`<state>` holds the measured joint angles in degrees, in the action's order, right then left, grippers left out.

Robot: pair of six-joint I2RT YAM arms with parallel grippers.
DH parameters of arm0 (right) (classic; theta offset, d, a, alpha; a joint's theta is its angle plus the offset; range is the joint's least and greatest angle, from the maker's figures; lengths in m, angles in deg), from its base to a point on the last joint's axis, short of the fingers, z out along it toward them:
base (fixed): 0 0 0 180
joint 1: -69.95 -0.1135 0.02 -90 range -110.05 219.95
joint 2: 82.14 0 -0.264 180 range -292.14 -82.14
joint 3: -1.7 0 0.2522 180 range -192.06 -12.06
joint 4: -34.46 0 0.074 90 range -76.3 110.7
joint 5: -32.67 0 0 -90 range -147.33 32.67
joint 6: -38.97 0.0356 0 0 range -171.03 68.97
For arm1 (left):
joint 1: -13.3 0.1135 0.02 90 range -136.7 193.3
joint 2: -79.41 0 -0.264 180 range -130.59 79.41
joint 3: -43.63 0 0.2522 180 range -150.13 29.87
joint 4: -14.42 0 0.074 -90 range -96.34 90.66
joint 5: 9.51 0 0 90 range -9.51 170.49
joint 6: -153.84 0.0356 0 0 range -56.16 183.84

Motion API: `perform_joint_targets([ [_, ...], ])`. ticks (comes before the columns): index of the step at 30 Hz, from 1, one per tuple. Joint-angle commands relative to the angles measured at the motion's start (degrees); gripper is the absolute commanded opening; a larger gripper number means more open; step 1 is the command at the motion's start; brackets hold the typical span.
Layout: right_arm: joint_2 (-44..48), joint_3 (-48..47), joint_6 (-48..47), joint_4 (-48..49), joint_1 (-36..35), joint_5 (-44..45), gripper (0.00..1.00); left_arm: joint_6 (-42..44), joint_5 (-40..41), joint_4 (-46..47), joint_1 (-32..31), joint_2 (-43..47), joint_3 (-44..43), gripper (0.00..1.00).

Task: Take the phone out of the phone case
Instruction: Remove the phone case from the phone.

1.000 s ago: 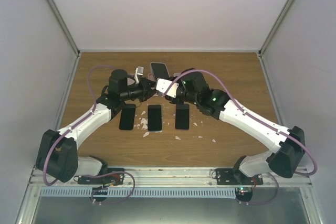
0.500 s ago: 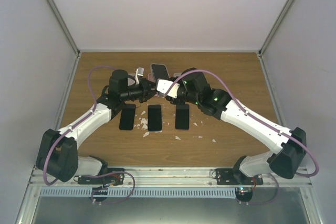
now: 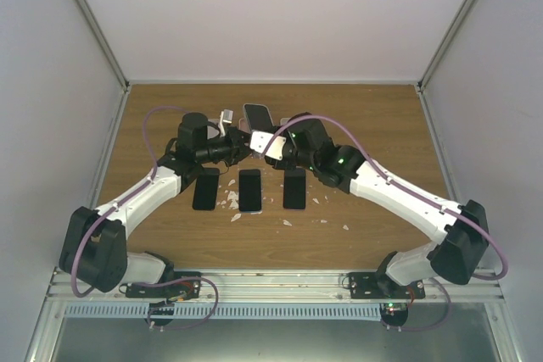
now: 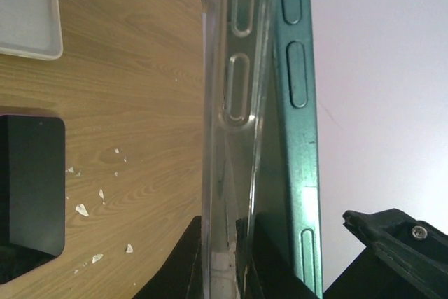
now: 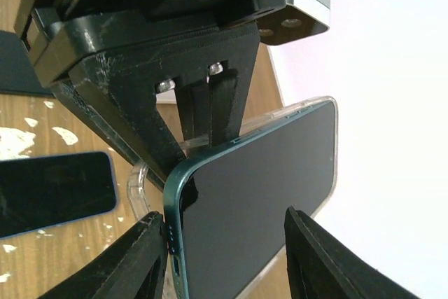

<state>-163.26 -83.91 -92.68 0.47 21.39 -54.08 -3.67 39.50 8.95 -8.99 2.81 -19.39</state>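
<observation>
The dark green phone with a black screen is held in the air above the middle back of the table, one corner lifted out of the clear phone case. My left gripper is shut on the rim of the clear case, and the green phone stands off to its right. My right gripper straddles the phone, one finger by its edge and the other in front of its screen. From above, the left gripper and right gripper meet nose to nose.
Three black phones lie in a row on the wooden table just in front of the grippers. The green phone is held up behind them. White flecks are scattered around the row.
The right wrist has shifted slightly left and toward the front. Its jaws stand a touch wider. The left arm has not moved.
</observation>
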Motion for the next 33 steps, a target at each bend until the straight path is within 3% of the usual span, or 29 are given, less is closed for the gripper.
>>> perform_joint_targets([
  [1, -1.5, 3.5, -4.1, 6.8, 0.1, 7.8, 0.47, -0.5, -3.3, 6.9, -1.3, 0.7, -1.3, 0.0],
  [8, -0.6, 9.1, -11.3, 19.7, -0.7, 12.7, 0.42, -1.4, -4.6, 8.8, -2.0, 0.2, -0.9, 0.0],
  [13, -1.8, 7.0, -8.8, 12.7, -0.8, 6.0, 0.42, -1.7, -5.3, 10.0, -2.2, 0.0, -1.1, 0.0],
  [15, -3.1, 6.4, -8.1, 11.6, -0.8, 7.5, 0.4, -1.7, -5.5, 10.1, -2.3, 0.2, -1.0, 0.0],
  [22, -1.3, 9.1, -9.7, 23.9, 0.5, 13.8, 0.17, -1.7, -5.6, 10.1, -2.4, 0.6, -0.1, 0.0],
  [33, -1.8, 12.8, -15.4, 35.1, 0.9, 15.9, 0.19, -1.3, -6.1, 11.1, -3.5, 0.7, -0.4, 0.0],
])
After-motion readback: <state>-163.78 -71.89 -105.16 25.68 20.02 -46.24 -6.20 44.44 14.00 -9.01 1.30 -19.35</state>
